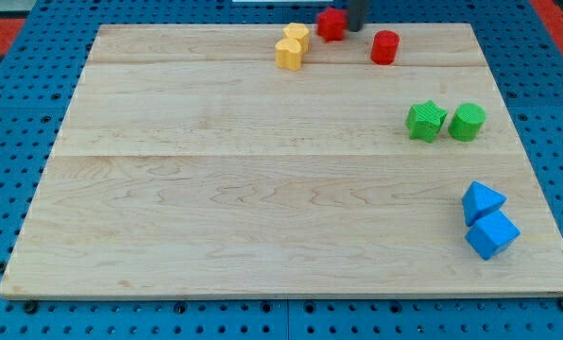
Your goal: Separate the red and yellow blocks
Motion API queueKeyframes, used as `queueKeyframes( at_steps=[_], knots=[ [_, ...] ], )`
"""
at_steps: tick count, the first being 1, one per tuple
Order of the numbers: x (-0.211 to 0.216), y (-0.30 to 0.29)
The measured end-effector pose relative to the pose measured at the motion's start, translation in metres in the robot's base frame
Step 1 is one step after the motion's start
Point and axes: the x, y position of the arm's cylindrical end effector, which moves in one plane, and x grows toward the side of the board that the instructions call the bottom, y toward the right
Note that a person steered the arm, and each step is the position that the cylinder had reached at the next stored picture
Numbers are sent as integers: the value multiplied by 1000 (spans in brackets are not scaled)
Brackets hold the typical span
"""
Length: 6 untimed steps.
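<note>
My tip (354, 27) is at the view's top, just right of a red block (331, 24) and touching or nearly touching it. A red cylinder (384, 47) stands below and to the right of the tip. Two yellow blocks sit together left of the red block: one (297, 36) nearer the top edge, the other (288, 54) just below it. The upper yellow block is a short gap from the red block.
A green star-shaped block (426, 121) and a green cylinder (468, 122) sit side by side at the right. Two blue blocks, a triangular one (482, 201) and a cube (491, 234), lie at the lower right. The wooden board (244, 189) rests on a blue pegboard.
</note>
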Motion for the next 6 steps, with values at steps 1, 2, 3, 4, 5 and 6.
queueKeyframes(
  at_steps=[1, 2, 3, 4, 5, 6],
  knots=[
    [63, -53],
    [89, -69],
    [95, -29],
    [117, 50],
    [85, 132],
    [42, 116]
  ],
)
